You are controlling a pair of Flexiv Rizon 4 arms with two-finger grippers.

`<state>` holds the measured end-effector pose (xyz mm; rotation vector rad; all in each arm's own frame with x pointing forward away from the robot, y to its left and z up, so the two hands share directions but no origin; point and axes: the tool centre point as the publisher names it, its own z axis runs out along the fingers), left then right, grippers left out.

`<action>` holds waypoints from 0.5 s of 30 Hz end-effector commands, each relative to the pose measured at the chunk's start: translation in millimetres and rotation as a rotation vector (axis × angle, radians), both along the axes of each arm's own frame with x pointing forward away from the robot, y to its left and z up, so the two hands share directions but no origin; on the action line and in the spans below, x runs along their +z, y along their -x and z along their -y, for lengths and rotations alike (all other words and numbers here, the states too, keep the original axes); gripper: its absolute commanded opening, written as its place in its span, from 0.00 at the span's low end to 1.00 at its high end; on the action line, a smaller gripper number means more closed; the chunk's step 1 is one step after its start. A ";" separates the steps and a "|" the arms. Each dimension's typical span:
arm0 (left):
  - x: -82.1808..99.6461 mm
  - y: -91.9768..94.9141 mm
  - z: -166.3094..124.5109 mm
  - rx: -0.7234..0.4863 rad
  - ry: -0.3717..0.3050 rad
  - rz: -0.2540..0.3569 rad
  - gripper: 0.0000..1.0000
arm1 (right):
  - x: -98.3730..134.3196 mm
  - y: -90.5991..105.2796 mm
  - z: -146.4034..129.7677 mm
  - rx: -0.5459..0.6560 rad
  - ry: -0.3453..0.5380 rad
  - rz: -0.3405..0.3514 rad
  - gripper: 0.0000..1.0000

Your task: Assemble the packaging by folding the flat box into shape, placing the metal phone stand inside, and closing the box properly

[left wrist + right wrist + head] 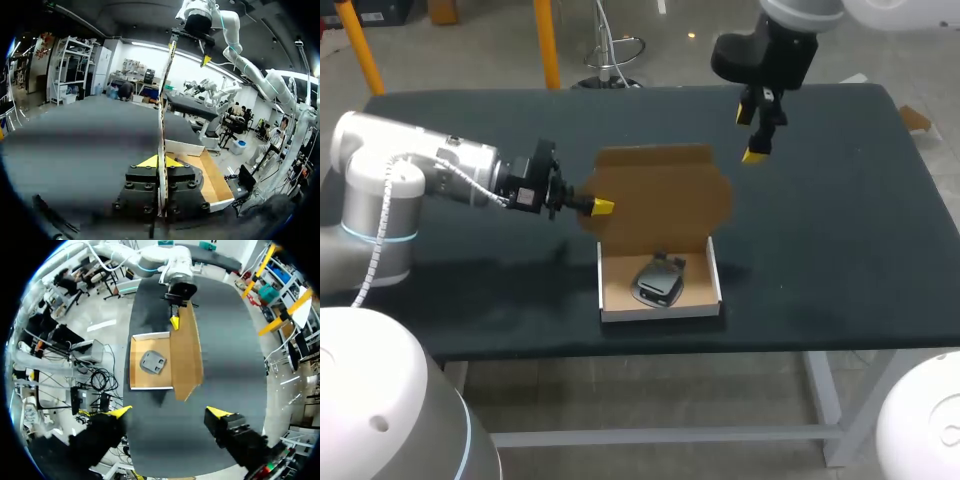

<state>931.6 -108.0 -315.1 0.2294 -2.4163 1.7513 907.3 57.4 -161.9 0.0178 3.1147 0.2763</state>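
Note:
The cardboard box's tray (612, 292) sits open at the table's middle, with the dark metal phone stand (658, 283) lying inside. Its brown lid (660, 195) stands upright behind the tray. My left gripper (603, 207) is shut on the lid's left edge; the left wrist view shows the lid (161, 125) edge-on, pinched between the gripper's (160, 161) yellow tips. My right gripper (760, 125) hangs open, high above the table, behind and to the right of the lid. Its wrist view looks down past the gripper (169, 412) onto the tray (137, 347), the stand (152, 362) and the lid (186, 350).
The black table (840, 230) carries nothing else. Bare surface lies to the right of the box and in front of my left arm (430, 175).

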 end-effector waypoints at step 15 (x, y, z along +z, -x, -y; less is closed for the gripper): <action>-4.8 6.9 -0.4 0.004 0.003 0.188 0.00 | 4.0 -1.2 -2.4 0.000 0.003 -0.002 1.00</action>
